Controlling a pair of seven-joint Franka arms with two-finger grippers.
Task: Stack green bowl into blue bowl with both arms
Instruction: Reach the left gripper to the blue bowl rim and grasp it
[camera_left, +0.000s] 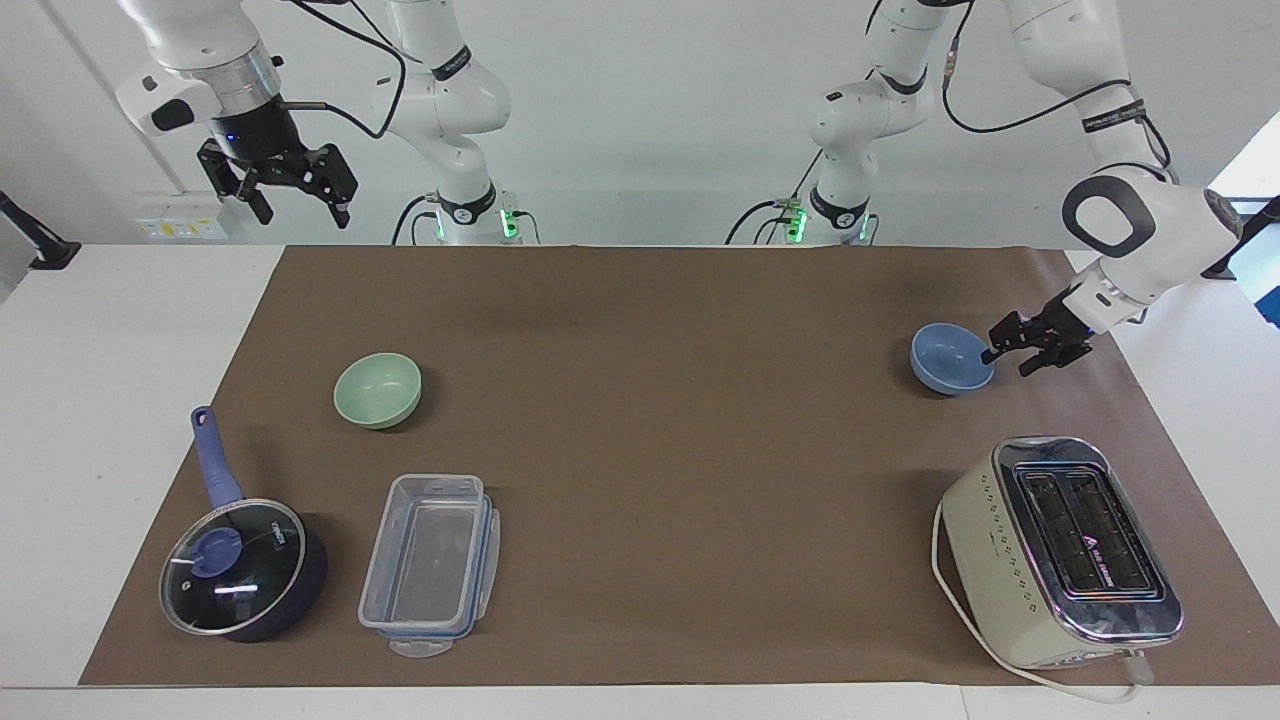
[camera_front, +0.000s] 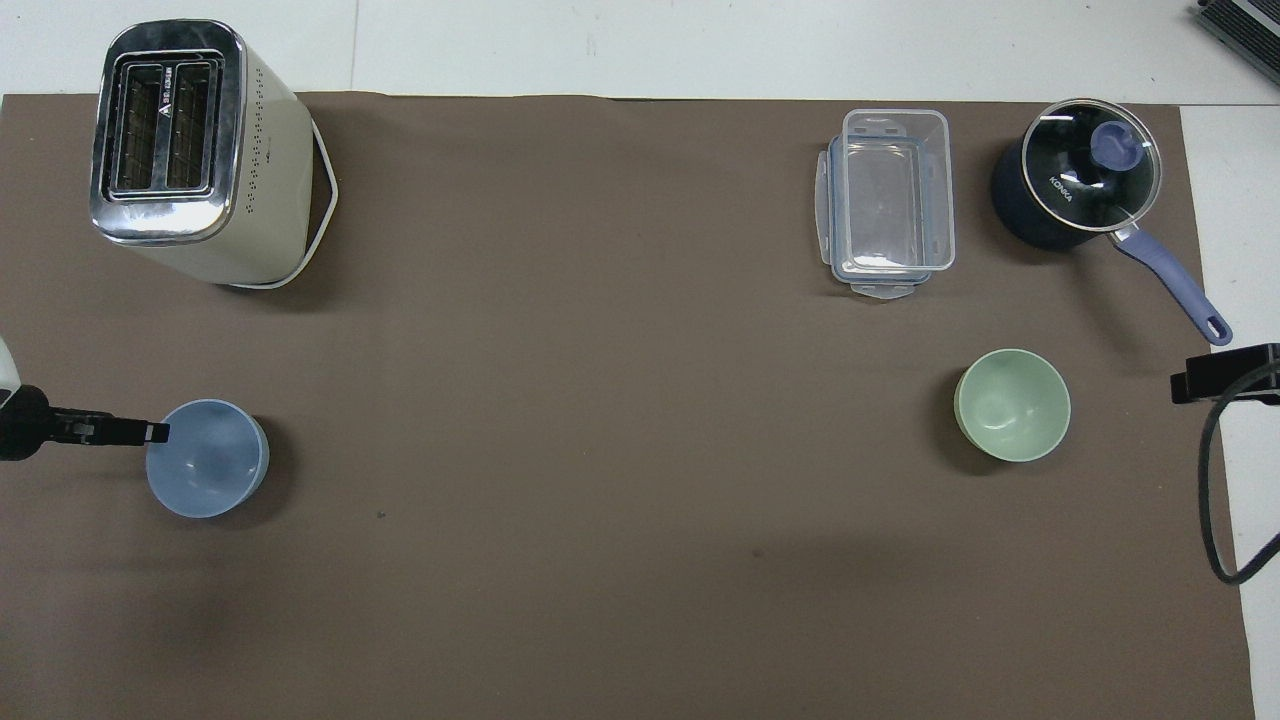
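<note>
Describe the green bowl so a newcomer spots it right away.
Start at the dark saucepan with the glass lid, at the right arm's end of the brown mat. The green bowl sits nearer to the robots than the saucepan and the clear plastic container. It is small, round, pale mint and empty; the only other bowl, the blue bowl, is at the left arm's end.

"KONKA" in white letters on the glass lid (camera_front: 1088, 165) of the dark saucepan (camera_front: 1040, 215). A logo and short brand line on the toaster (camera_front: 168, 120) top (too small to read).
</note>
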